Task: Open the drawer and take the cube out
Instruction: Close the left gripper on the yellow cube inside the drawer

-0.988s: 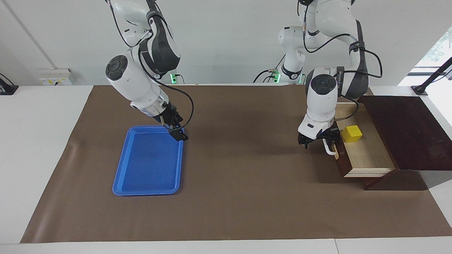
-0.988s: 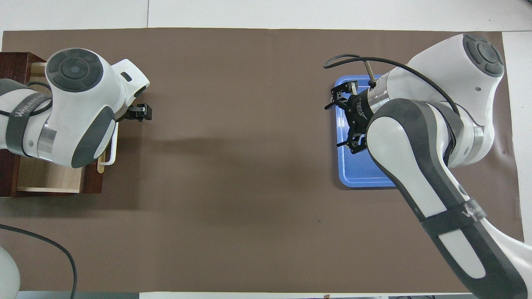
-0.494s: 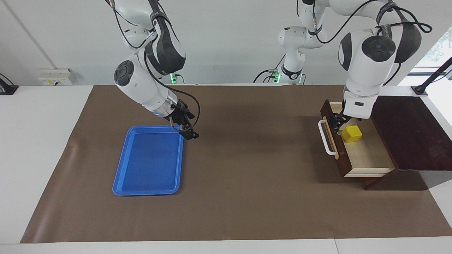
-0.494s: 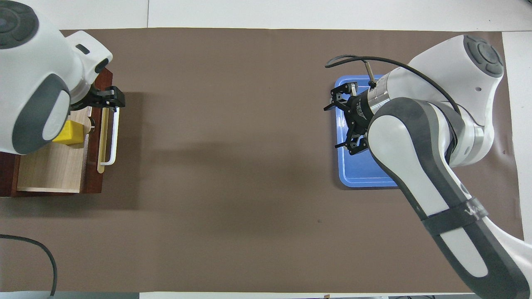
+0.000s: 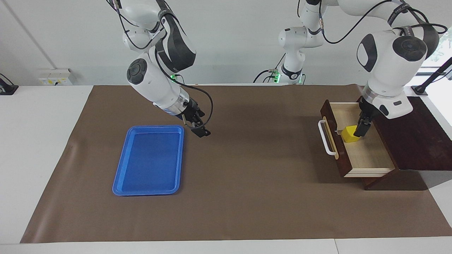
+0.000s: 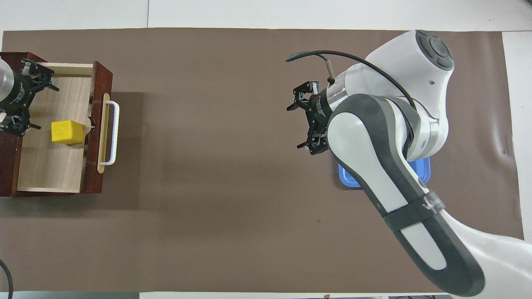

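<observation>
The dark drawer (image 5: 367, 155) (image 6: 50, 166) stands pulled out of its wooden box (image 5: 409, 130), white bar handle (image 5: 326, 141) (image 6: 114, 133) toward the table's middle. The small yellow cube (image 5: 349, 134) (image 6: 66, 132) lies on the drawer's pale floor, close to the front panel. My left gripper (image 5: 361, 131) (image 6: 35, 101) hangs open over the drawer's inside, just to the box side of the cube, with nothing between its fingers. Whether it touches the cube I cannot tell. My right gripper (image 5: 198, 129) (image 6: 298, 123) is open and empty above the brown mat, beside the tray.
A blue tray (image 5: 150, 158) (image 6: 347, 177) lies empty on the mat toward the right arm's end; from overhead the right arm covers most of it. The brown mat (image 5: 254, 176) covers the table between tray and drawer.
My left gripper left the handle, rose and swung over the open drawer to hang beside the cube. My right gripper drifted off the tray toward the table's middle. The drawer stayed open.
</observation>
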{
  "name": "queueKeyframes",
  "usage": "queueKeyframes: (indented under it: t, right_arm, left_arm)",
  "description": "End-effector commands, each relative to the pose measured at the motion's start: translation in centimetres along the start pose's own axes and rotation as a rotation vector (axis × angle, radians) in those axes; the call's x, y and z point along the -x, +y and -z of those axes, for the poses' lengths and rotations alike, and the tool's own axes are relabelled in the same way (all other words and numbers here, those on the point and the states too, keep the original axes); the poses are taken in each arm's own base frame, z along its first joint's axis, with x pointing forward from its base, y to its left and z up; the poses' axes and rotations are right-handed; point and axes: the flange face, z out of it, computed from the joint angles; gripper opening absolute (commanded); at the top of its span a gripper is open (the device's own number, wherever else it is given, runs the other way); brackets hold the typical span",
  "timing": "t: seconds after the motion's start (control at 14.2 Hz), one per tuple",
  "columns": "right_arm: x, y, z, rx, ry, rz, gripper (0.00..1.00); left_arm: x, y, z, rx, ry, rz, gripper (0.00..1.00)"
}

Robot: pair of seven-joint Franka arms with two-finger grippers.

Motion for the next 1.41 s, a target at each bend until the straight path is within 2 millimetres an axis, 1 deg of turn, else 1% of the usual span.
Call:
queueKeyframes:
  t: [0.0,0.14,0.21,0.35,0.49,0.78,0.85,0.92,0.99,1.06,1.13,1.27,1.34]
  right_arm:
    - [0.2,-1.6,-0.9,0.005,-0.043,-0.034,0.99]
    - [0.3,-1.5,-1.4,0.012,-0.038,-0.028,0.99]
    - [0.2,-1.5,-1.4,0.013,-0.038,-0.03,0.99]
    - [0.1,-1.4,-1.6,0.017,-0.035,-0.025,0.99]
    - [-0.2,-1.4,-1.5,0.019,-0.034,-0.028,0.99]
    - [-0.8,-1.3,-1.8,0.027,-0.031,-0.02,0.99]
    - [-0.8,-1.3,-1.8,0.026,-0.03,-0.018,0.99]
    - [-0.8,-1.3,-1.9,0.027,-0.03,-0.018,0.99]
    - [-0.8,-1.3,-1.9,0.027,-0.03,-0.018,0.99]
    - [-0.8,-1.3,-1.9,0.025,-0.029,-0.018,0.99]
    - [-0.8,-1.3,-1.9,0.027,-0.03,-0.018,0.99]
    - [-0.8,-1.3,-1.9,0.027,-0.028,-0.018,0.99]
    - [-0.9,-1.3,-1.9,0.027,-0.027,-0.017,0.99]
  left_arm:
    - [-1.0,-3.6,-2.4,0.033,-0.008,0.219,1.0]
    - [-0.6,-4.0,-4.4,0.027,-0.014,0.294,1.0]
    - [-0.5,-3.9,-5.0,0.031,-0.015,0.341,1.0]
    - [-0.3,-4.5,-6.4,0.022,-0.019,0.39,1.0]
    - [0.4,-4.4,-7.0,0.029,-0.02,0.394,1.0]
    - [0.3,-4.8,-8.5,0.033,-0.022,0.397,1.0]
    - [0.0,-4.9,-8.5,0.035,-0.022,0.401,0.97]
    - [0.0,-4.9,-8.5,0.033,-0.022,0.409,0.7]
    - [-0.1,-4.7,-8.3,0.039,-0.022,0.429,0.32]
    - [0.3,-4.4,-8.2,0.04,-0.022,0.434,0.07]
    - [0.4,-4.2,-8.0,0.041,-0.022,0.431,0.0]
    - [0.5,-3.3,-7.0,0.041,-0.022,0.429,0.0]
    - [0.7,-2.5,-6.4,0.024,-0.024,0.42,0.0]
